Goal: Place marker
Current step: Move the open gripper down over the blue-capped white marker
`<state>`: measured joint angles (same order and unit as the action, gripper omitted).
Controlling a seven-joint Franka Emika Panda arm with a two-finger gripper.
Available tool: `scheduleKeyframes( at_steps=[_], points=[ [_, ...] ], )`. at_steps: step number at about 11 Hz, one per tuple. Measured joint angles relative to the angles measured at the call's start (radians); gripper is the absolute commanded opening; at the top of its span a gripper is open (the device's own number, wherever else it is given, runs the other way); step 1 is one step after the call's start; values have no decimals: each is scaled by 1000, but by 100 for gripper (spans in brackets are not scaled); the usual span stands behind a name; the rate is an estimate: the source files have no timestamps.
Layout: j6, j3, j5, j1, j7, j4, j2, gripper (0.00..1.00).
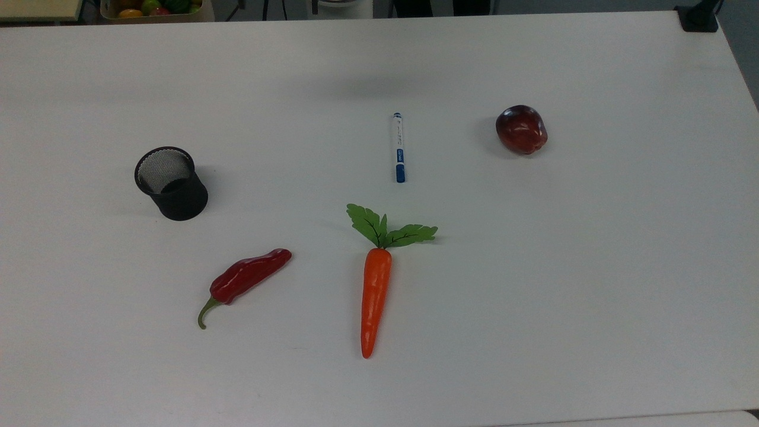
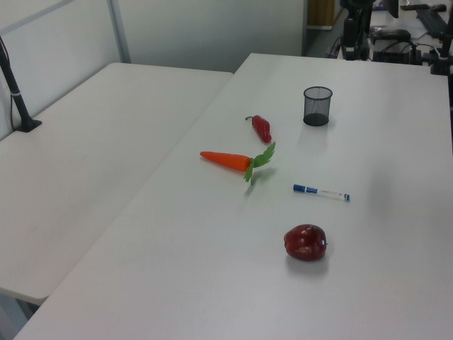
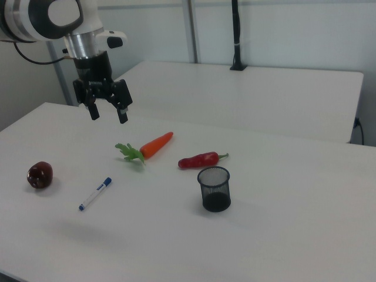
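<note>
Mesh cup [image 1: 172,182]: stood upright and empty at the top view's left, well apart from the marker; judged the likely place for the marker, though the task sentence named none.
Chili [image 1: 249,279]: lay flat on the table [image 1: 593,267], near the cup and beside the carrot, untouched.
Carrot [image 1: 375,293]: lay lengthwise below the marker in the top view, its green leaves pointed toward the marker's blue cap, a small gap left between them.
Marker [image 1: 399,147]: lay flat on the table at the middle of the top view, between the cup and the apple, blue cap toward the carrot; nothing was touching it.
Apple [image 1: 521,128]: rested at the top view's right, apart from the marker.
End effector [image 3: 106,110]: seen in the right view hanging high above the table, fingers spread apart and nothing held between them, well away from the marker [image 3: 96,193].
Done: nothing of the task was judged complete; the marker was not yet grasped.
Left: the descent over the marker, the grasp, the lift, the carry and the release were all judged outstanding.
</note>
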<state>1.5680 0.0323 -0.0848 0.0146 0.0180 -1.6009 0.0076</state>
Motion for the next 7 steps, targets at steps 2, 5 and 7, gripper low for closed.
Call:
scheduleKeyframes(
  at_steps=[2,5,7],
  points=[
    [5,0,0,0,0,0,0,100],
    [38,7,1,5,0,-2,8,100],
    [81,12,4,53,-12,-14,33,100]
  ],
)
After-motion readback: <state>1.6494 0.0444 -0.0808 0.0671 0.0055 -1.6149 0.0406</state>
